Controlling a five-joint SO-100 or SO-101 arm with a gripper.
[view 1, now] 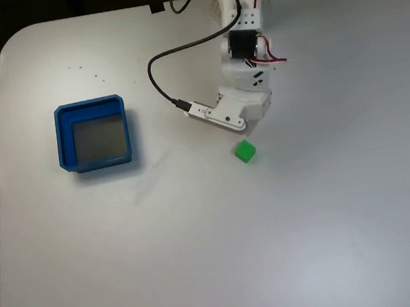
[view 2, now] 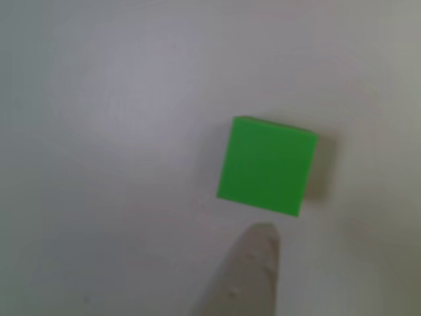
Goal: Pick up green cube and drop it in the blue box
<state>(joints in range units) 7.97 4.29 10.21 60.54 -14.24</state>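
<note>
The small bright green solid cube (view 1: 245, 151) lay on the white table (view 1: 308, 223) with free space around it, just below the tool (view 1: 250, 128), whose opening could not be told; the shallow square blue plastic box (view 1: 63, 139) stood well apart.

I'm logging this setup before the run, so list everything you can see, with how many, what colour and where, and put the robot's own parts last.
green cube: one, bright green, on the table just below the arm's head in the fixed view; seen close up in the other view, lying flat and untouched.
blue box: one, blue walls with a grey floor, left part of the table in the fixed view, apart from the cube, nothing inside.
table: one, white, under everything.
cable: one, black, looping from the top edge to the arm's head.
arm: one, white with black motors, reaching down from the top edge.
jaws: one pale fingertip shows just below the cube, not touching it; whether they stand open is unclear.
</note>
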